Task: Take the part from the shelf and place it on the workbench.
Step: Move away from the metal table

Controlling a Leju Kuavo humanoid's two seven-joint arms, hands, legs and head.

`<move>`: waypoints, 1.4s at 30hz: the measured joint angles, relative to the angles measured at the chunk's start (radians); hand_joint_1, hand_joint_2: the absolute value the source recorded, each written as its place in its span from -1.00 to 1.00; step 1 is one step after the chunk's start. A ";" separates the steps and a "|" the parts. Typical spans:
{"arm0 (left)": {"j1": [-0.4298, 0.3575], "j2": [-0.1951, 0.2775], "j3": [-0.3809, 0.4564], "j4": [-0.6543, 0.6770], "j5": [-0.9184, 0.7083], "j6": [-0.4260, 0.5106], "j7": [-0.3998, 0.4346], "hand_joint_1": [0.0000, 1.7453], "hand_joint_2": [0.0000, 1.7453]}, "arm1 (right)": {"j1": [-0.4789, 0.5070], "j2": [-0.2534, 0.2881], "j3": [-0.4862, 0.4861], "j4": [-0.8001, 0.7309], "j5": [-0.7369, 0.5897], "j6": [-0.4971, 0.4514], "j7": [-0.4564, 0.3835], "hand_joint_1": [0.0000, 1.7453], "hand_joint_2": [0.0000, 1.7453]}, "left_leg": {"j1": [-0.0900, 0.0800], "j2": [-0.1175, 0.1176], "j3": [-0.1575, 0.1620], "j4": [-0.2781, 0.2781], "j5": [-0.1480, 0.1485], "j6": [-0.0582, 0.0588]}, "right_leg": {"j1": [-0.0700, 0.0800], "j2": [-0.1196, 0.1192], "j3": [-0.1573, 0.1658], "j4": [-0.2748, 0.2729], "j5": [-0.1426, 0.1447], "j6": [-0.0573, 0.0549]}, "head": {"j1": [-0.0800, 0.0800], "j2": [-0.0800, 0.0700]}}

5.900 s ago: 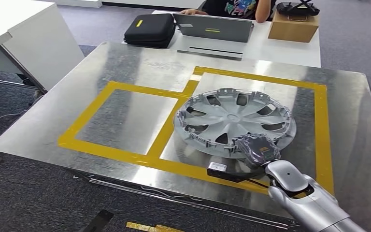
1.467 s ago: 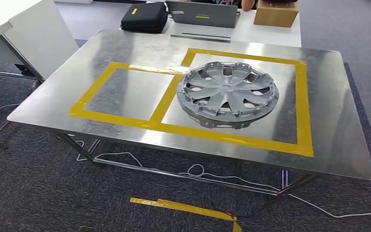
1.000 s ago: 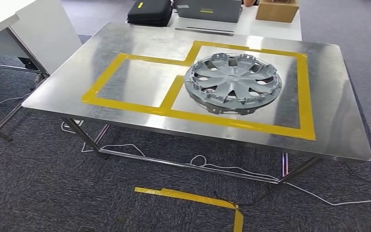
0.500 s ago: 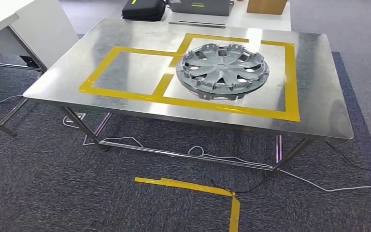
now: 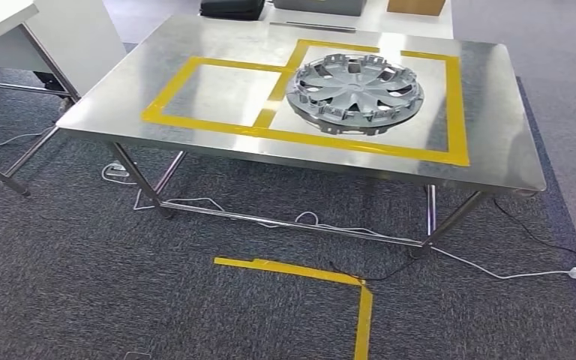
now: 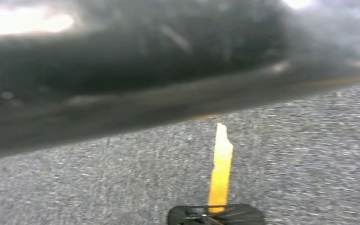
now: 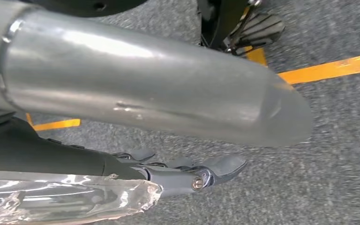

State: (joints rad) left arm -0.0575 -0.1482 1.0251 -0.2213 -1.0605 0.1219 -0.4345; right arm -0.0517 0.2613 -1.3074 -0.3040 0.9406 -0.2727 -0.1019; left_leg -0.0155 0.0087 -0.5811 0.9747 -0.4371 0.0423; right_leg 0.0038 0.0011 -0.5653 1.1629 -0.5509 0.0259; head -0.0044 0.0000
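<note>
Hubcap (image 5: 357, 93) lies flat on counter (image 5: 495, 161), inside the right yellow tape rectangle (image 5: 456, 112). Judged light, stiff plastic, rim clips fragile; grip by rim. Right hand (image 7: 187, 173) hangs over carpet, fingers loosely extended, holding nothing. Left hand: cannot tell.

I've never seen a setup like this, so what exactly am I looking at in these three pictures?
These come from a two-legged humanoid robot with two arms. The wide picture is its head camera, looking down at a shiny steel workbench marked with yellow tape rectangles. A grey plastic wheel cover lies inside the larger rectangle. The other two pictures come from wrist cameras on hanging arms, looking down at grey carpet. The right wrist view shows the robot's right hand, fingers extended, holding nothing. The left wrist view is blurry.
</note>
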 joint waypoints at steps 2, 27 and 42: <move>0.000 -0.002 0.002 0.000 0.001 0.003 -0.002 -1.00 -1.00 | -0.001 -0.003 0.005 0.000 0.003 0.005 0.000 -1.00 -1.00 | -0.002 -0.001 -0.017 0.001 0.018 -0.006 | 0.005 0.007 0.103 -0.153 0.015 -0.010 | 0.000 0.000; -0.005 -0.010 0.010 0.000 0.001 0.014 -0.005 -1.00 -1.00 | -0.001 -0.011 0.017 0.010 0.011 0.018 -0.002 -1.00 -1.00 | 0.007 -0.007 0.022 0.004 -0.011 0.001 | -0.007 -0.005 -0.080 0.095 -0.100 0.013 | -0.004 0.000; -0.002 -0.013 0.013 0.000 0.001 0.015 -0.005 -1.00 -1.00 | 0.000 -0.015 0.017 0.011 0.011 0.018 -0.002 -1.00 -1.00 | 0.019 -0.023 -0.116 0.258 -0.132 -0.060 | -0.001 -0.022 0.084 -0.227 0.059 -0.043 | -0.013 0.000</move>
State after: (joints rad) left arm -0.0597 -0.1616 1.0386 -0.2213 -1.0594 0.1366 -0.4398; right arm -0.0512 0.2465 -1.2907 -0.2926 0.9518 -0.2547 -0.1036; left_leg 0.0035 -0.0141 -0.6974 1.2322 -0.5694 -0.0180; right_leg 0.0024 -0.0212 -0.4810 0.9363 -0.4923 -0.0174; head -0.0177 -0.0001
